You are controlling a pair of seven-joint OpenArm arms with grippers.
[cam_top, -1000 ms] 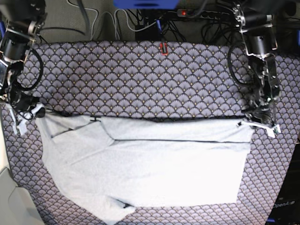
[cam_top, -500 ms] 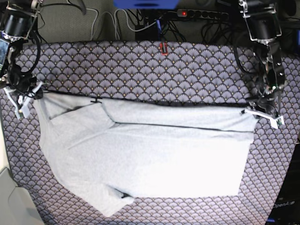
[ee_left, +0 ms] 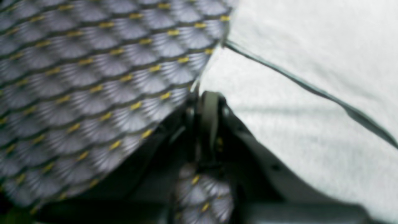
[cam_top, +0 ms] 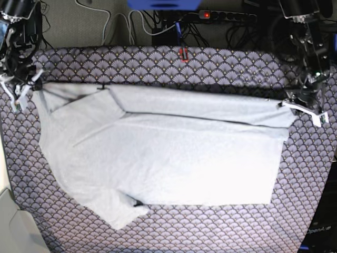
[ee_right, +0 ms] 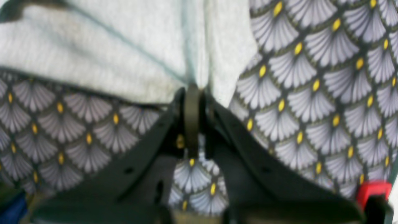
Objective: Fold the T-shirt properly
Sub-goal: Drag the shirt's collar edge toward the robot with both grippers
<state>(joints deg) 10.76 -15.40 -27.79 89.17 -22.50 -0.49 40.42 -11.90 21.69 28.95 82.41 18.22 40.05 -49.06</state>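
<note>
Grey T-shirt (cam_top: 168, 153) | far corners pinched: left hand (cam_top: 301, 108), right hand (cam_top: 23, 87)

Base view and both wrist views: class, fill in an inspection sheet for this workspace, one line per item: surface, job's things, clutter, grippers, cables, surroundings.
Surface: tablecloth with a scallop pattern covers the table.
Job's things: T-shirt lies spread out, a band along its far edge folded over; one sleeve points to the near edge; no lettering shows.
Clutter: small red object at the cloth's far edge.
Grippers: left gripper shut on the shirt's far corner; right gripper shut on the opposite far corner, fingers pinching fabric.
Cables: loose tangle on the floor behind the table, beside a power strip.
Surroundings: blue object at the top edge.
</note>
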